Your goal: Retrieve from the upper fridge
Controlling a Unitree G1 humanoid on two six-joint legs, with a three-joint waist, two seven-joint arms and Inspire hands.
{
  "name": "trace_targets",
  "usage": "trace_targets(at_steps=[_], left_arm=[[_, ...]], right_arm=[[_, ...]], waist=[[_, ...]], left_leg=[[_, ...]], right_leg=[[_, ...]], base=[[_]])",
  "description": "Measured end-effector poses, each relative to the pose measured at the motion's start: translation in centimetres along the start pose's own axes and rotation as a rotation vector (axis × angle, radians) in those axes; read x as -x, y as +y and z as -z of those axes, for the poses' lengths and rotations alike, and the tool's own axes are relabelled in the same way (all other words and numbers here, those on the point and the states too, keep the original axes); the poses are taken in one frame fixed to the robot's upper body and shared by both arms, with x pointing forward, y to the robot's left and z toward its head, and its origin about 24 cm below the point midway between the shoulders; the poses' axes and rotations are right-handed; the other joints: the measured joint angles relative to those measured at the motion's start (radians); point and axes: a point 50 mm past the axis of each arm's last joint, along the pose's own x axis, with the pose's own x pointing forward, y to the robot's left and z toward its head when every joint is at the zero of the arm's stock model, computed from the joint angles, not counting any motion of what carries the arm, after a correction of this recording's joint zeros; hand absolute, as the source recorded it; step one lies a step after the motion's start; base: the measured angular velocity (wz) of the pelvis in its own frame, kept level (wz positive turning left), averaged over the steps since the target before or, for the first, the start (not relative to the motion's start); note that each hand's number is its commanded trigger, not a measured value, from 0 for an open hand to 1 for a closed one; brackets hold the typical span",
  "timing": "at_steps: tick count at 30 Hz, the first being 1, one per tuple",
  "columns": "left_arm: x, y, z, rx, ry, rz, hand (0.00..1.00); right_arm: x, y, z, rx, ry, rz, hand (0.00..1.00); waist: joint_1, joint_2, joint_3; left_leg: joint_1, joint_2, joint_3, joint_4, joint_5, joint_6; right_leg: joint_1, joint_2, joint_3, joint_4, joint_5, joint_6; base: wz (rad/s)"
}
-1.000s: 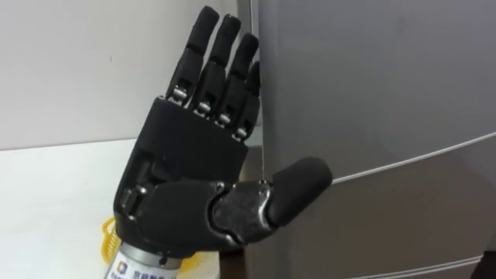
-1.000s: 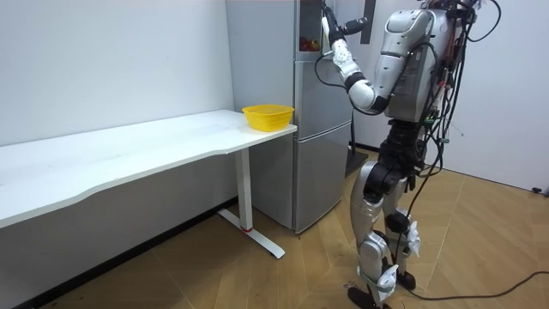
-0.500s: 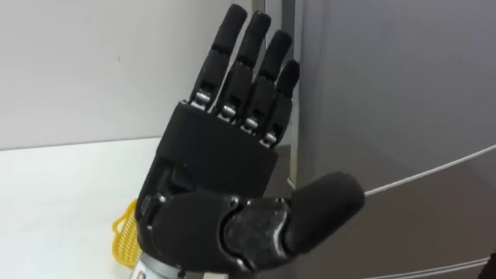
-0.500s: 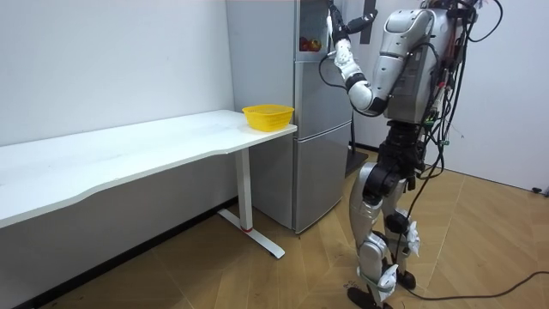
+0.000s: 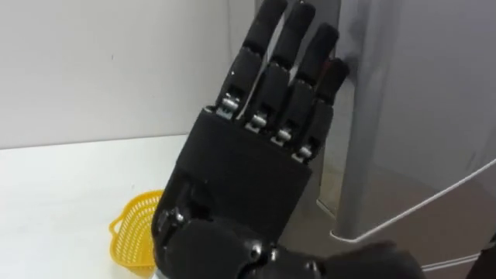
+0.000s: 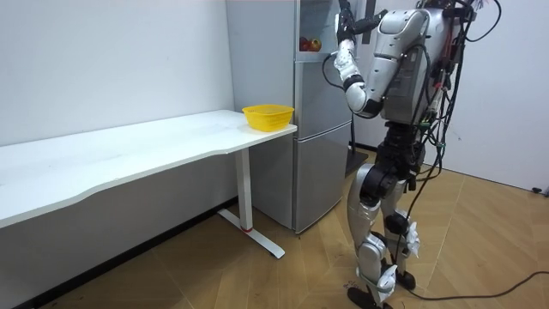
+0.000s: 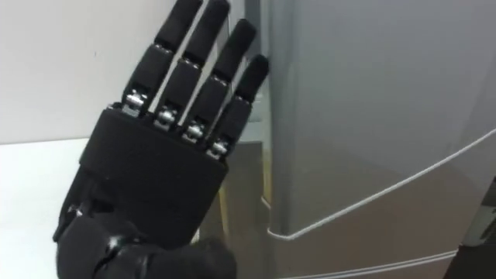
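I record the basket [image 5: 133,232] on the table's [image 5: 54,186] right end, the fridge [image 5: 418,93] just right of the table, and my left hand [image 5: 248,178] raised near, before the fridge's left edge.

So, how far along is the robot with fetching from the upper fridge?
Done: the robot stands at the fridge, upper door ajar. In hand: the open left robot hand has straight fingers at the door's edge. Left: swing it wide, take an item out; nothing held yet.
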Motion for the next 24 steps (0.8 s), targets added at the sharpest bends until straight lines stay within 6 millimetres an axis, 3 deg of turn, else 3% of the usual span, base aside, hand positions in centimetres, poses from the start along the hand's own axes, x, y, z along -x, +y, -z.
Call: trace_targets(at_steps=[8, 13, 16, 24], left_arm=[[-1.7, -2.3, 1.7, 0.117, 0.074, 0.249, 0.00], [-3.9, -4.5, 2.4, 0.153, 0.133, 0.502, 0.00], [-3.9, -4.8, 2.7, 0.169, 0.157, 0.543, 0.00], [-3.9, -4.6, 3.7, 0.243, 0.185, 0.583, 0.00]], right_arm=[[0.0, 0.0, -0.2, 0.014, -0.009, -0.003, 0.00], [0.1, -0.5, -0.9, 0.035, -0.022, 0.011, 0.00], [0.1, -0.8, -0.7, 0.016, -0.019, 0.013, 0.00], [0.1, -1.1, -0.6, 0.004, -0.021, 0.019, 0.00]], waist=[[-0.001, -0.007, 0.0013], [-0.049, 0.001, -0.0012], [-0.072, 0.013, -0.0068], [-0.105, 0.006, -0.0007]], left_leg=[[0.001, 0.001, 0.012, -0.001, 0.000, 0.001], [0.003, 0.004, 0.030, -0.008, 0.000, 0.000], [0.007, 0.006, 0.050, -0.016, 0.002, -0.004], [-0.001, 0.012, 0.055, -0.016, 0.006, -0.016]], right_leg=[[-0.003, 0.000, 0.001, -0.001, 0.002, 0.001], [-0.014, 0.002, 0.001, -0.002, -0.002, 0.007], [-0.015, 0.003, 0.000, -0.003, -0.008, 0.012], [-0.019, 0.008, -0.005, -0.003, -0.009, 0.012]], base=[[-0.05], [-0.17], [-0.23], [-0.07]])
